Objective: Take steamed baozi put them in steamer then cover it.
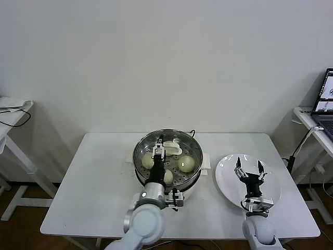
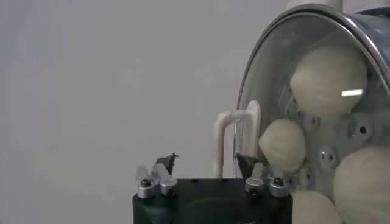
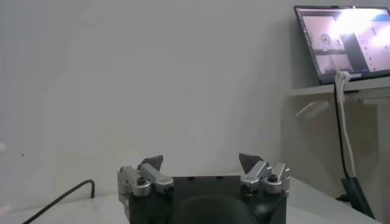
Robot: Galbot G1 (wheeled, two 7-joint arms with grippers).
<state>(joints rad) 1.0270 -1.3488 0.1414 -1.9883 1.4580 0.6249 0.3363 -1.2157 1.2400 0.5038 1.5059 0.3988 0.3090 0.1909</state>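
Cover point(image 1: 167, 155) sits on steamer point(image 1: 193, 179) over the baozi point(image 1: 186, 163), left gripper point(image 1: 159, 149) open, empty, just beside its white handle point(image 2: 234, 140); right gripper point(image 1: 249, 170) open over plate point(image 1: 227, 179).

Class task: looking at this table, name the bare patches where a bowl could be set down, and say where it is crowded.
Bare table: the wide strip between its left edge and the steamer, and the near strip between steamer and plate. Crowded: the steamer, where the left gripper is at the cover, and the plate under the right gripper.
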